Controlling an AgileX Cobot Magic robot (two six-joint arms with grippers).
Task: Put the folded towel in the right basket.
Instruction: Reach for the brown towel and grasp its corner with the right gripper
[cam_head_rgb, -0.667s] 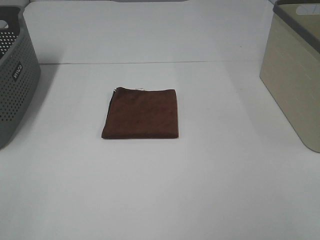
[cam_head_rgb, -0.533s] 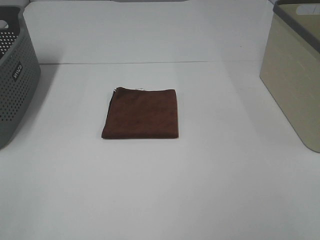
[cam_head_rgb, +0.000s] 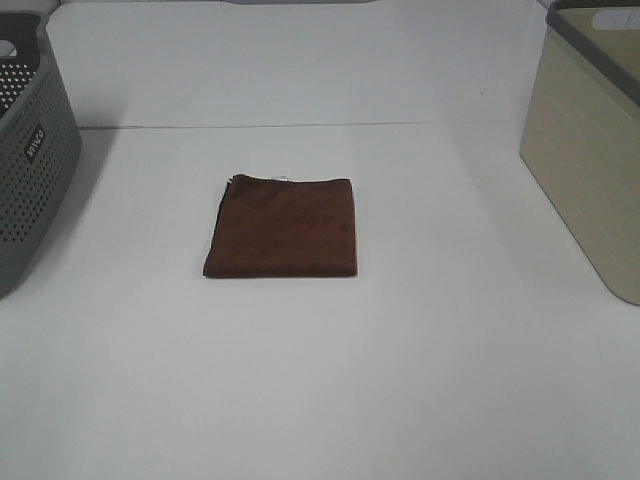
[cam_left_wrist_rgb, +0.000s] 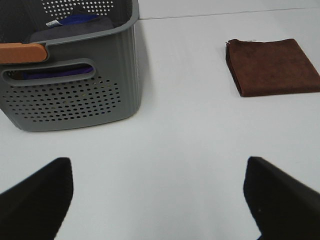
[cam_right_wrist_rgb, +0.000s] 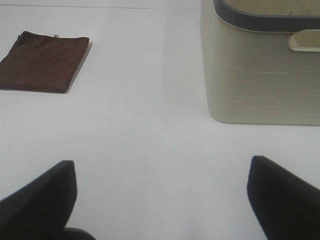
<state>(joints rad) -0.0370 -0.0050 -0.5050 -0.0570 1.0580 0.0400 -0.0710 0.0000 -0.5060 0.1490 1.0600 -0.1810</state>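
Observation:
A folded dark brown towel (cam_head_rgb: 282, 227) lies flat on the white table (cam_head_rgb: 400, 350), near the middle. It also shows in the left wrist view (cam_left_wrist_rgb: 272, 66) and the right wrist view (cam_right_wrist_rgb: 44, 61). The beige right basket (cam_head_rgb: 590, 130) stands at the table's right edge and shows in the right wrist view (cam_right_wrist_rgb: 260, 70). My left gripper (cam_left_wrist_rgb: 157, 195) is open and empty, well short of the towel. My right gripper (cam_right_wrist_rgb: 160, 200) is open and empty, between towel and basket but nearer the front. Neither gripper shows in the exterior high view.
A grey perforated basket (cam_head_rgb: 30, 150) stands at the left edge; the left wrist view (cam_left_wrist_rgb: 70, 65) shows dark cloth and an orange handle inside it.

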